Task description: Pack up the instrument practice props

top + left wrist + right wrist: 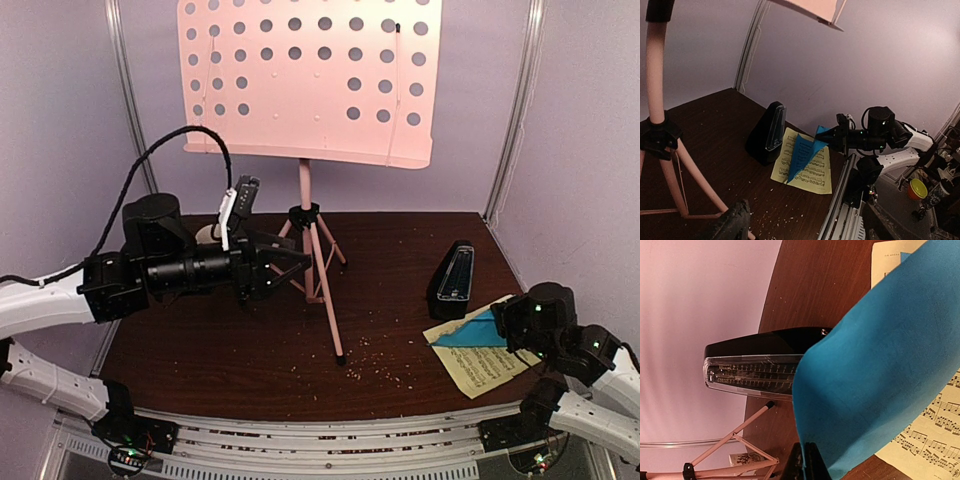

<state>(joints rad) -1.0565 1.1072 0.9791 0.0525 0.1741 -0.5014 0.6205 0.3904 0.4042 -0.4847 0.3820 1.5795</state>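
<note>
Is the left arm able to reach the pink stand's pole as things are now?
Likely yes: the open left gripper sits close beside the pole, and nothing stands between them.

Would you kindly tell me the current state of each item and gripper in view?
music stand: upright on spread tripod legs, desk bare.
metronome: upright, clear cover on.
blue page: one end lifted, pinched.
yellow page: lying flat, partly under blue page.
left gripper: open, holding nothing.
right gripper: shut on blue page.
</note>
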